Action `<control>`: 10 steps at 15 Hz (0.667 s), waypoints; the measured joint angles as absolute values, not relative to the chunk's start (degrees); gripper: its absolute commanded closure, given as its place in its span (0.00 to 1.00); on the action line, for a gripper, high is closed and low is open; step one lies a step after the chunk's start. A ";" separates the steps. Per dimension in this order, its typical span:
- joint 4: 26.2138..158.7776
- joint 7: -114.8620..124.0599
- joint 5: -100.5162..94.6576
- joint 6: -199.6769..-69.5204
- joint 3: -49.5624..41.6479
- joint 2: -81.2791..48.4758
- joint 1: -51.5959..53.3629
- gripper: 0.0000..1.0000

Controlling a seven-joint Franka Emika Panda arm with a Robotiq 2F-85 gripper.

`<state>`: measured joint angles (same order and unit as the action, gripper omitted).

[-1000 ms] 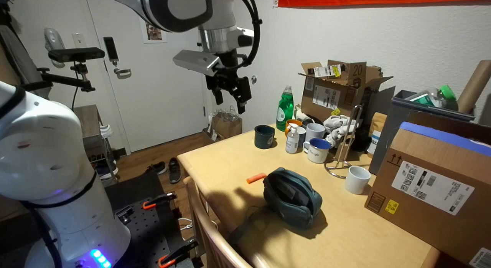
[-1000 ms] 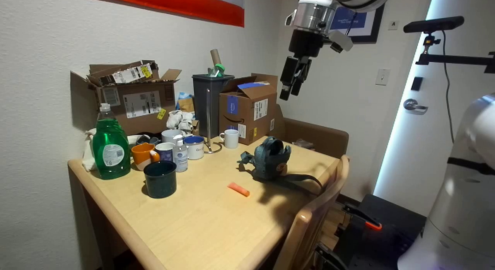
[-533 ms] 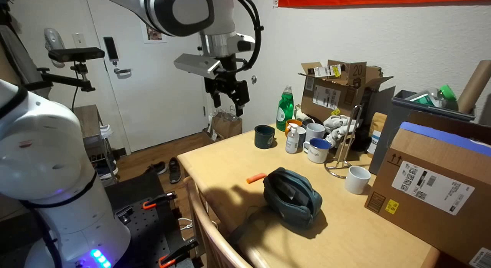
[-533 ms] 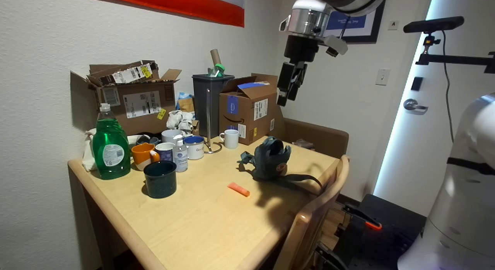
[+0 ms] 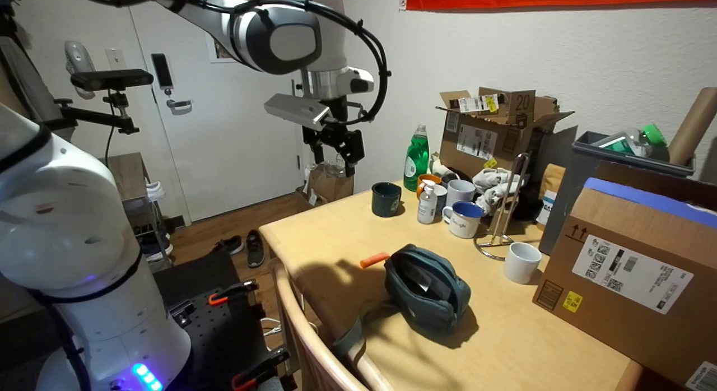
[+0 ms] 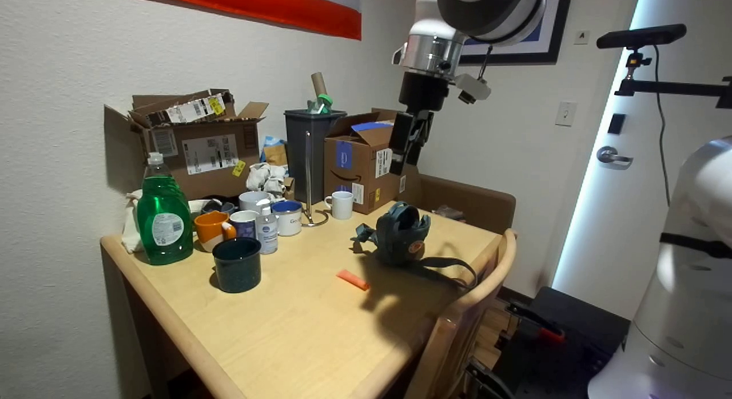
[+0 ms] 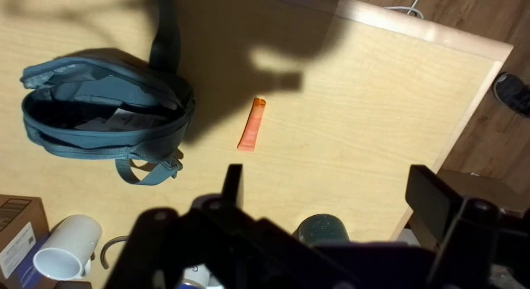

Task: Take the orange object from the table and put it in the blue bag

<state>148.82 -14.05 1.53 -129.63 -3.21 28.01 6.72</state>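
Orange tube (image 7: 251, 125) lies on the table (image 7: 352, 131), the blue bag (image 7: 95, 140) at its nine o'clock in the wrist view; above, I see the claw (image 7: 326, 179) spread wide.

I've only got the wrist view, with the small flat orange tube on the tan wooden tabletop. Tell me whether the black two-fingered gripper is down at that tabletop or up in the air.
Observer: Up in the air. In both exterior views the black gripper hangs well above the tan tabletop, not touching it.
Operator: Now name something that stands near the dark green round cup and that my view doesn't show.
Observer: A tall clear bottle of bright green liquid. It stands upright on the tabletop, closer to the wall than the cup, and shows in both exterior views.
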 measured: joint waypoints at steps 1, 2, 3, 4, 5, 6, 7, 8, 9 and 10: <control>148.74 -14.05 1.88 -130.68 -3.20 26.67 6.80 0.00; 148.61 -14.05 2.07 -131.35 -3.20 25.46 6.85 0.00; 148.37 -14.05 2.17 -131.65 -3.20 24.56 6.89 0.00; 148.13 -14.05 2.22 -131.72 -3.20 24.00 6.93 0.00; 147.96 -14.05 2.26 -131.73 -3.20 23.77 6.97 0.00; 147.87 -14.05 2.28 -131.73 -3.20 23.73 7.00 0.00; 147.79 -14.05 2.28 -131.73 -3.20 23.73 7.01 0.00; 147.80 -14.05 2.28 -131.73 -3.20 23.71 6.99 0.00; 147.81 -14.32 2.52 -131.84 -3.27 23.52 6.99 0.00; 147.81 -14.61 3.39 -132.07 -3.45 23.05 7.01 0.00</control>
<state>147.81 -14.61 3.39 -132.07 -3.45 23.05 7.01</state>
